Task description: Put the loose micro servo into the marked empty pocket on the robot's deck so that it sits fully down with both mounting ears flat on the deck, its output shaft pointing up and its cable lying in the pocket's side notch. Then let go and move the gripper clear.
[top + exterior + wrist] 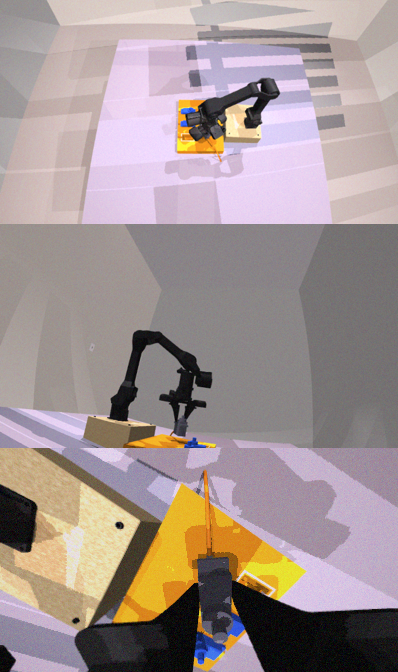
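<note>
My gripper (180, 420) (214, 586) is shut on the loose micro servo (180, 429) (215, 579), a dark grey block held above the orange deck (197, 148) (146, 443) (172, 513). In the exterior view the servo is near upright, its shaft end up between the fingers. Its orange cable (216, 152) (207, 513) trails away from the lower end, past the deck's edge in the top view. The white-outlined empty pocket (181, 137) (274, 590) lies beside the held servo in the wrist view, partly behind a finger. In the top view the arm hides the servo.
Blue servos (187, 111) (194, 443) (212, 647) sit in the deck near the pocket and rise above its surface. The tan base block (242, 138) (107, 432) (107, 548) carrying the arm stands beside the deck.
</note>
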Controlling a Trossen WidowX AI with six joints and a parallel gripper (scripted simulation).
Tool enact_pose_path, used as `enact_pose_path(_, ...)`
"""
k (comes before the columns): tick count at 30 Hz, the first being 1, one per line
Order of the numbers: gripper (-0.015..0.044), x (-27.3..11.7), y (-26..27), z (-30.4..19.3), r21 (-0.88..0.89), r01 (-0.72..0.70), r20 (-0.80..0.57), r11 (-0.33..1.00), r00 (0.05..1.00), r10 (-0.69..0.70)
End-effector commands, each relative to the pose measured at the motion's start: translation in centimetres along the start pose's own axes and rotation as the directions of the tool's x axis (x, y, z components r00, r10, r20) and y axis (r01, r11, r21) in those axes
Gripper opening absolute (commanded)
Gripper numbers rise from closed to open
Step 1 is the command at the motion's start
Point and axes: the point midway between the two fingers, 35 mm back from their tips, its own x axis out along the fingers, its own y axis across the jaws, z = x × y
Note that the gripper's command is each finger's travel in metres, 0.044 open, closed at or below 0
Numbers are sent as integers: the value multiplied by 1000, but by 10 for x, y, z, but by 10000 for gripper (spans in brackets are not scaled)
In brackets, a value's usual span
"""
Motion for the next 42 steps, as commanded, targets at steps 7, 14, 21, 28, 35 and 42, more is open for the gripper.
enact_pose_path(7,0,0,1,0,314,-2,-3,950,1000,3)
enact_pose_path(14,0,0,1,0,533,-1,-3,846,1000,3)
enact_pose_path(21,0,0,1,0,721,0,-3,693,1000,3)
enact_pose_path(28,0,0,1,0,866,1,-3,499,1000,3)
enact_pose_path(35,0,0,1,-1,961,2,-3,276,1000,3)
enact_pose_path(42,0,0,1,-1,999,3,-3,37,1000,3)
